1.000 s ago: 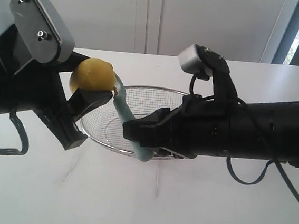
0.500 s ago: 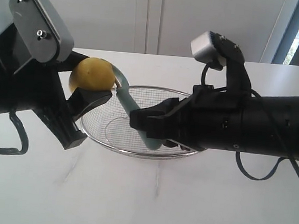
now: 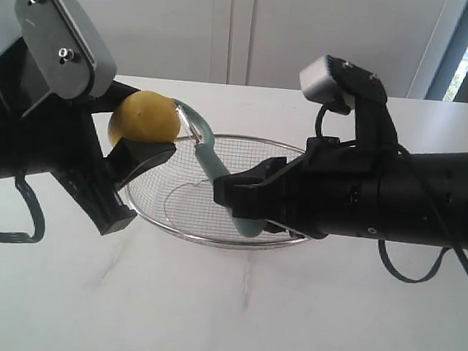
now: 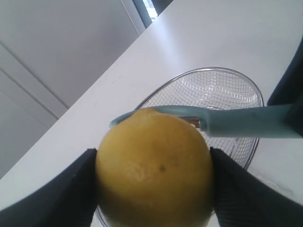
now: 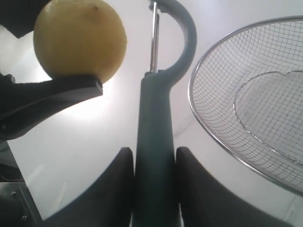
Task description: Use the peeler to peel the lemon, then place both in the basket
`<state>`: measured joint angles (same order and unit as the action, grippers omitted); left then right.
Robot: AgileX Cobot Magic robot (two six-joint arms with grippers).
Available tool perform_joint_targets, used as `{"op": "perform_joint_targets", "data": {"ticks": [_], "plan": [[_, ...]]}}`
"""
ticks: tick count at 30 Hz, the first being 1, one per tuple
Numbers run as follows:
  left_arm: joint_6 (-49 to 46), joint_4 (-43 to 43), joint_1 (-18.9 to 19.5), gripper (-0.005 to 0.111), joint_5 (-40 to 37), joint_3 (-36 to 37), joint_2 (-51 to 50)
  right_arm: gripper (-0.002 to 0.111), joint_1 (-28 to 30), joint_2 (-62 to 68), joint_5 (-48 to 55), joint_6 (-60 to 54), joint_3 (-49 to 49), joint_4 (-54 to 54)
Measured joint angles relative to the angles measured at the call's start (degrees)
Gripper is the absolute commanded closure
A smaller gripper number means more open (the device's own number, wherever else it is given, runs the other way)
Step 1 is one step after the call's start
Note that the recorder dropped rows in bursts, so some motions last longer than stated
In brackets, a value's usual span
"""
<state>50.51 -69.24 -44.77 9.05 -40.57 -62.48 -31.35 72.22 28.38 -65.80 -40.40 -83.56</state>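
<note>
The yellow lemon (image 3: 145, 117) is held above the table, and my left gripper (image 3: 145, 138) is shut on it; both black fingers press its sides in the left wrist view, around the lemon (image 4: 154, 165). My right gripper (image 3: 236, 196) is shut on the pale teal peeler (image 3: 217, 174) by its handle (image 5: 154, 156). The peeler's curved head and blade (image 5: 154, 42) sit right beside the lemon (image 5: 79, 38), at its far side. The wire mesh basket (image 3: 296, 152) lies on the table beneath the peeler and the right arm.
A white table (image 3: 221, 307) carries everything. The left arm's grey camera block (image 3: 61, 34) stands high at the left. The right arm's body (image 3: 405, 204) stretches across the right half, covering part of the basket. White wall panels stand behind.
My right gripper has moved rightward and up with the peeler, drawing the head along the far side of the lemon. The left gripper and lemon have stayed still.
</note>
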Motion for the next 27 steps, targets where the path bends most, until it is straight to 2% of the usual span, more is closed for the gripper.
{"op": "perform_joint_targets", "data": {"ticks": [27], "plan": [[0.0,0.0,0.0,0.107,0.0,0.0,0.0,0.108,0.0,-0.3,1.0,0.2,0.0,-1.1]]}}
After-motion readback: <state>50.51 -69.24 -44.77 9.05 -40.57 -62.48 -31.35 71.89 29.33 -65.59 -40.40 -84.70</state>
